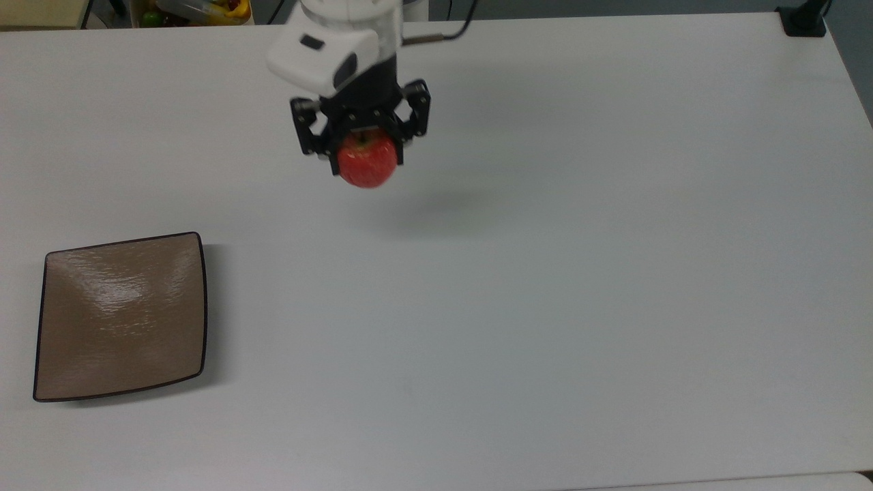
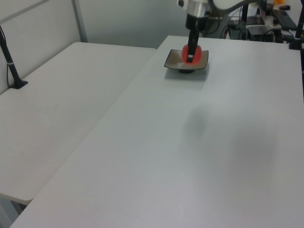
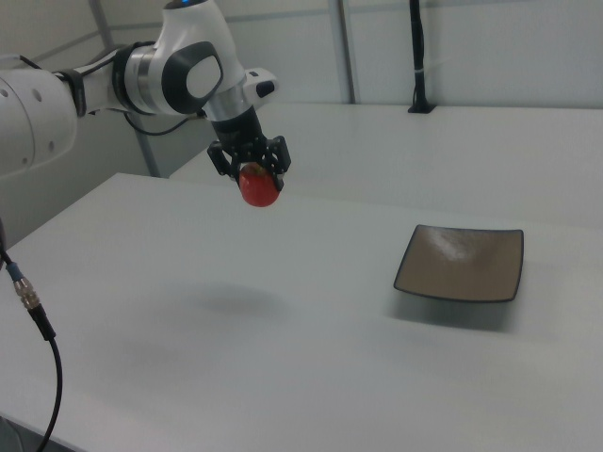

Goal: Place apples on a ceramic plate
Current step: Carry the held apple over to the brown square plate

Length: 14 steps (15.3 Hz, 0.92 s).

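The red apple (image 1: 367, 161) hangs well above the white table, with my gripper (image 1: 365, 146) shut on it from above. Its shadow lies on the table to the top view's right of it. In the right view the apple (image 3: 258, 188) is high over the table, far to the right view's left of the plate (image 3: 462, 263). The square tan-brown plate (image 1: 121, 317) with a dark rim rests bare at the top view's left. In the left view the apple (image 2: 190, 52) overlaps the plate (image 2: 175, 59) behind it.
The white table (image 1: 545, 307) spreads wide around the plate. A dark clamp base (image 1: 803, 19) stands at the top view's far right corner. A second table with a black post (image 2: 12, 66) lies on the left view's left. A loose cable (image 3: 33, 320) hangs at the right view's left.
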{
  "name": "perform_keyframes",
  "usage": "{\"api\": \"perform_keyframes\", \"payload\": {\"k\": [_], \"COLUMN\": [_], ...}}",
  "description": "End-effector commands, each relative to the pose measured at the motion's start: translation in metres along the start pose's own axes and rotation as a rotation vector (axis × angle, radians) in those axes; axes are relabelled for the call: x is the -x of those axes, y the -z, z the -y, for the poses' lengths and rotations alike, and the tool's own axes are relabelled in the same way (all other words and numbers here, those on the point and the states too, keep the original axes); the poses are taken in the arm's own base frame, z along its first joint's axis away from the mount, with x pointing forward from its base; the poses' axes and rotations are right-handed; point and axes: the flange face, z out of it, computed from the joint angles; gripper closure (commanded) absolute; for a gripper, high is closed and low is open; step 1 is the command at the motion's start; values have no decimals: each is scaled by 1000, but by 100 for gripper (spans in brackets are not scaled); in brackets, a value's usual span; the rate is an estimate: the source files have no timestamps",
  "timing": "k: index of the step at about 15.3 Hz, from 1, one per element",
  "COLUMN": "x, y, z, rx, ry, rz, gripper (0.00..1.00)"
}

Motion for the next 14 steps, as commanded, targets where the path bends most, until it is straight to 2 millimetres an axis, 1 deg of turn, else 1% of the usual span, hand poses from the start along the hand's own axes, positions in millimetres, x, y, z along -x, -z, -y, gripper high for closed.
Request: {"api": "perform_keyframes", "payload": {"k": [1, 3, 4, 5, 6, 7, 8, 10, 11, 12, 14], "x": [19, 24, 30, 34, 37, 38, 39, 38, 36, 31, 29], "y": [0, -3, -6, -11, -21, -30, -37, -56, -71, -81, -101], "z": [-32, -58, -75, -95, -110, -137, -156, -185, -197, -209, -232], "rx": [-13, -11, -11, -21, -33, -22, -2, 45, 70, 102, 144], "ry": [-29, -23, -9, 8, 21, 29, 35, 20, 9, -2, -22], "rz": [14, 9, 10, 12, 17, 9, -6, -57, -81, -118, -153], "gripper": [94, 93, 91, 91, 91, 91, 91, 91, 91, 91, 91]}}
